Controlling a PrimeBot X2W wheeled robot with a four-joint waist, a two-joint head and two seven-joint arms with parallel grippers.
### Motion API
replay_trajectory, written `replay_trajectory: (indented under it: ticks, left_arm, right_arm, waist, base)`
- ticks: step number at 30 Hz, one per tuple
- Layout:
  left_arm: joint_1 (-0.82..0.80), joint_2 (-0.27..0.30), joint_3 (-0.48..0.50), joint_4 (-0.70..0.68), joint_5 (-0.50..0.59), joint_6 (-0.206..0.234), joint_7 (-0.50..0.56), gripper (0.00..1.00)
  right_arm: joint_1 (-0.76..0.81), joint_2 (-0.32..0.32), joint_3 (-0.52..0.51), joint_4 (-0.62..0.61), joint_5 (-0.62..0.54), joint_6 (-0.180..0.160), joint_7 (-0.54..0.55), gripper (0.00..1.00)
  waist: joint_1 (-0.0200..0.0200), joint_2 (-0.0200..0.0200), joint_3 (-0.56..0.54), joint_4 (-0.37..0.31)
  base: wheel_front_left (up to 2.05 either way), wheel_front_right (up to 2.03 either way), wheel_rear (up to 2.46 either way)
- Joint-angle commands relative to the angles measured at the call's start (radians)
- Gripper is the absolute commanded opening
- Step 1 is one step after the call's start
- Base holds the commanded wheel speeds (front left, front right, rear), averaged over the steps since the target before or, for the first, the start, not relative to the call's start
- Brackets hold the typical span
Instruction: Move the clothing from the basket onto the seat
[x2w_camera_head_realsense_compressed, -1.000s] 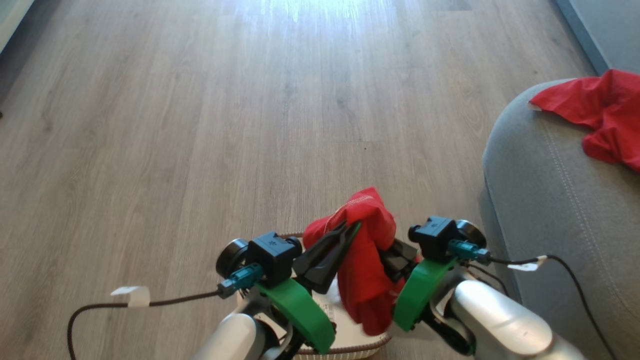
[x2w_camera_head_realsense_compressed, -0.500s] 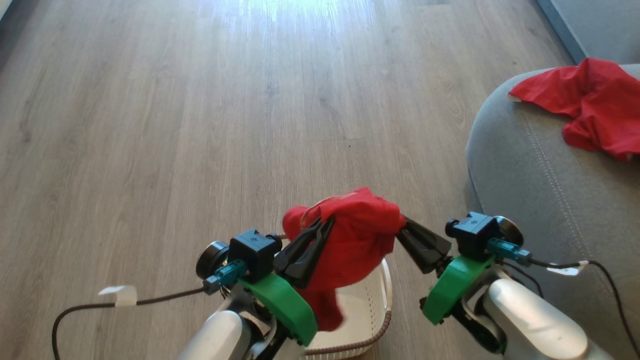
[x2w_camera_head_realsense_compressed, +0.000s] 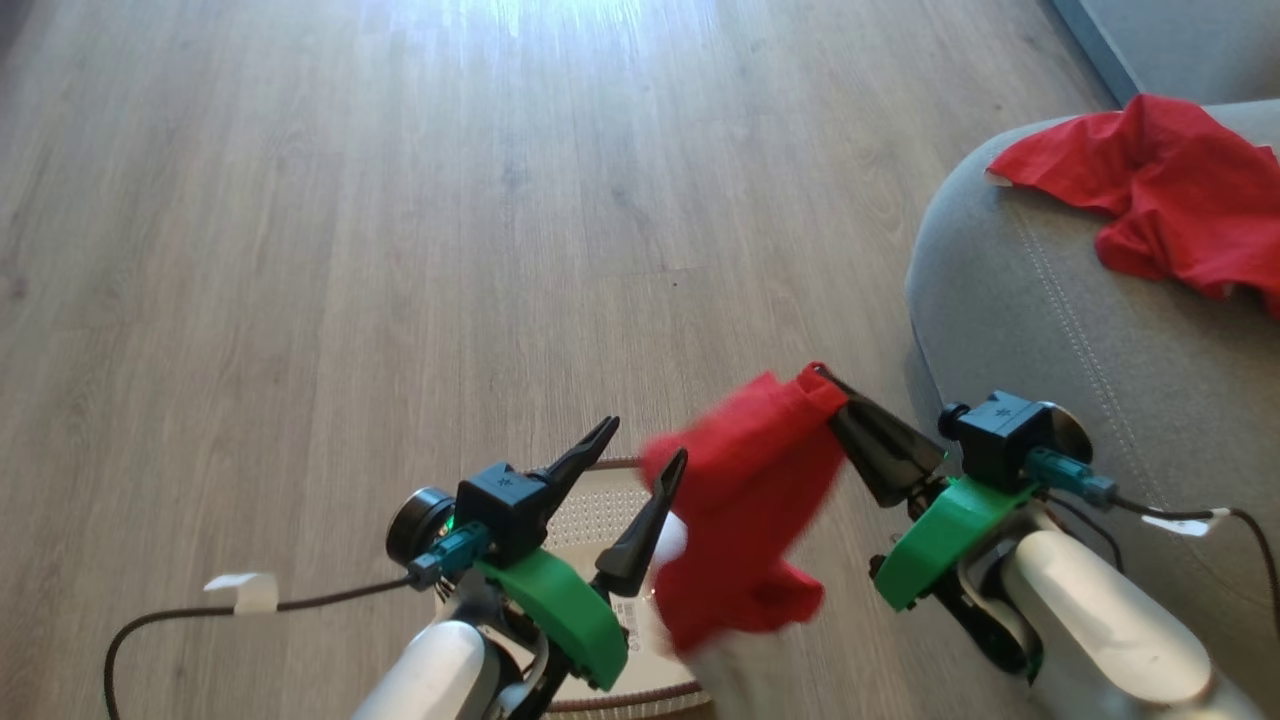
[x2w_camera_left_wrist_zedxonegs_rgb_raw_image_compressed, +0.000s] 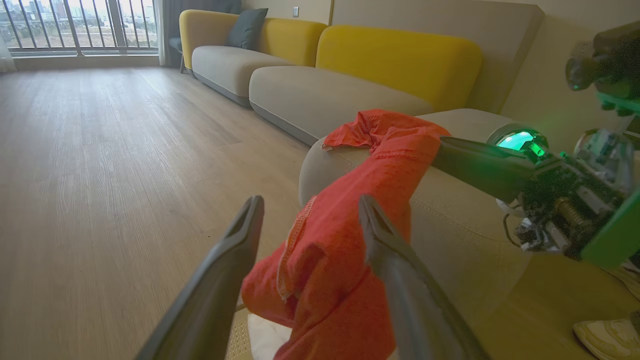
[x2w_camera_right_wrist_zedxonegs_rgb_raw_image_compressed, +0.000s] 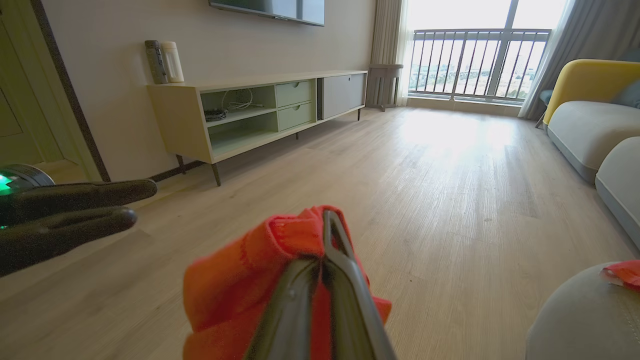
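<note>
Hard to see much of the basket (x2w_camera_head_realsense_compressed: 590, 500): tucked behind the left arm (x2w_camera_head_realsense_compressed: 440, 670) and the clothing (x2w_camera_head_realsense_compressed: 745, 490), and cut off by the bottom edge. Fuzzy along the low edge of the clothing, so no telling its shape there. Tips of the right hand (x2w_camera_head_realsense_compressed: 822, 378) buried in a red fold. Seat (x2w_camera_head_realsense_compressed: 1040, 330) cut off at the right and bottom edges, like the second red garment (x2w_camera_head_realsense_compressed: 1150, 180) lying on it. In the left wrist view, just part of a pale shoe (x2w_camera_left_wrist_zedxonegs_rgb_raw_image_compressed: 607, 337) at the corner.

The clothing (x2w_camera_head_realsense_compressed: 745, 500) hangs over the basket (x2w_camera_head_realsense_compressed: 590, 505), left of the seat (x2w_camera_head_realsense_compressed: 1050, 330) bearing another garment (x2w_camera_head_realsense_compressed: 1160, 190).
</note>
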Motion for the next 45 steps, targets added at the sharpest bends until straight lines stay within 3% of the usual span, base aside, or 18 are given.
replay_trajectory:
  ticks: [1, 30, 39, 45]
  left_arm:
    - [-0.060, 0.009, 0.030, -0.019, 0.012, 0.008, -0.017, 1.00]
    - [-0.086, -0.040, -0.067, 0.083, 0.005, -0.010, -0.100, 1.00]
    - [-0.104, -0.047, -0.094, 0.090, 0.003, -0.006, -0.106, 1.00]
    - [-0.182, -0.039, -0.093, 0.084, 0.041, 0.008, -0.107, 1.00]
  right_arm:
    - [0.001, -0.012, -0.018, -0.040, -0.008, 0.000, -0.007, 0.00]
    - [0.047, -0.100, -0.262, -0.109, -0.058, 0.000, -0.007, 0.00]
    - [0.060, -0.078, -0.338, -0.099, -0.036, 0.000, -0.007, 0.00]
    - [-0.025, -0.044, -0.464, -0.118, 0.057, 0.000, -0.007, 0.00]
  waist:
    - [0.0000, 0.0000, 0.002, -0.010]
    - [0.0000, 0.0000, 0.036, -0.235]
    - [0.0000, 0.0000, 0.090, -0.229]
    - [0.0000, 0.0000, 0.278, -0.183]
  base:
    - [0.00, 0.00, 0.00]
    - [0.00, 0.00, 0.00]
    - [0.00, 0.00, 0.00]
    - [0.00, 0.00, 0.00]
